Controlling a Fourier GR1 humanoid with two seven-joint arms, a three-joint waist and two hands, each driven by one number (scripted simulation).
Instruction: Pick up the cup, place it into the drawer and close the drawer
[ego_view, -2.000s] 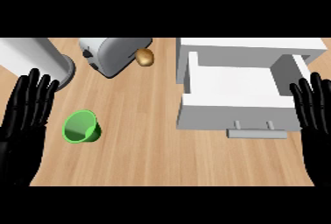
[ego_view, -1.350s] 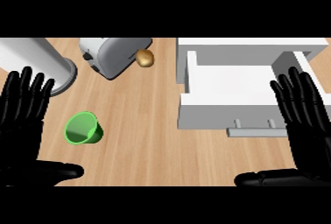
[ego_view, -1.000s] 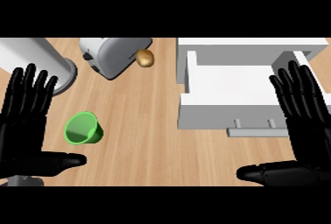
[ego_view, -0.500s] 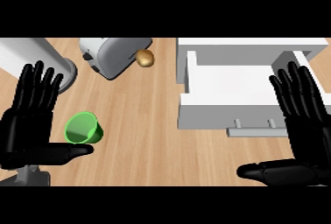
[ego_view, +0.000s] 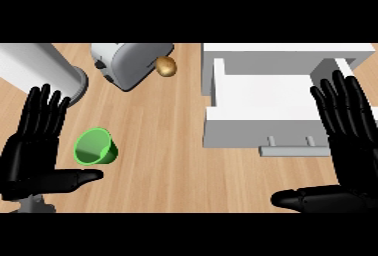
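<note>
Lower left of head view: left hand (ego_view: 37, 150) has closed in on the green cup (ego_view: 96, 147), fingers straight, thumb under it, nothing held | centre right: drawer (ego_view: 258, 107) stands open | right edge: right hand (ego_view: 347, 145) flat, moved inward | grasp looks imminent.

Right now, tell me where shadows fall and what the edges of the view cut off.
Head view: lighting is even, with no glare; the drawer front casts no visible shadow on the counter, and the green cup barely shades the wood. The grey cylinder and toaster are cropped at the top; the left hand and right hand run off the sides.
</note>
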